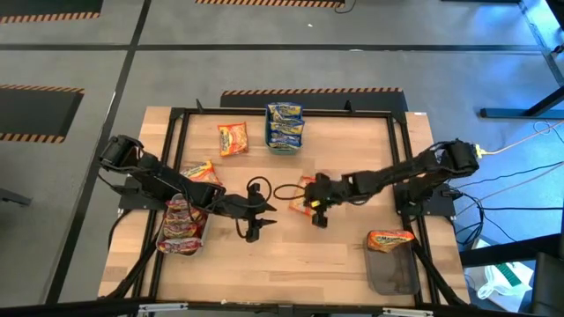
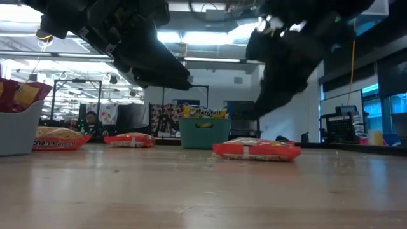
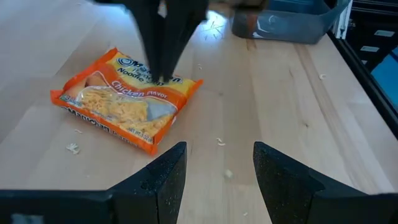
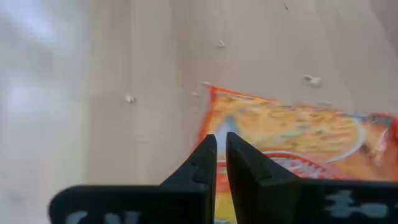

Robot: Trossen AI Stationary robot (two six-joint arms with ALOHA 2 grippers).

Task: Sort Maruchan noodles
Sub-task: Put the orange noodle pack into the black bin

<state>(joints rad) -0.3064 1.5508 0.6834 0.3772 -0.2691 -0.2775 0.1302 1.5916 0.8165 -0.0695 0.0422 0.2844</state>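
On the wooden worktop (image 1: pixel 291 264), a teal tray (image 1: pixel 285 132) of blue-and-yellow packets stands at the far edge, with a loose orange packet (image 1: pixel 233 138) just beside it. A pale tray (image 1: pixel 183 224) stacked with red-pink packets (image 1: pixel 180 231) sits by the left edge, another orange packet (image 1: pixel 199 171) lying near it. A grey tray (image 1: pixel 392 262) near the right front corner holds one orange packet (image 1: pixel 389 238).

The flat, crinkly orange chicken-flavour noodle packet (image 3: pixel 127 102) lies mid-table (nothing stands between it and either arm). The right gripper (image 4: pixel 221 155) is above its edge, fingers pinched almost together. The left gripper (image 3: pixel 217 171) hovers beside it, fingers parted and empty, well short of the packet.
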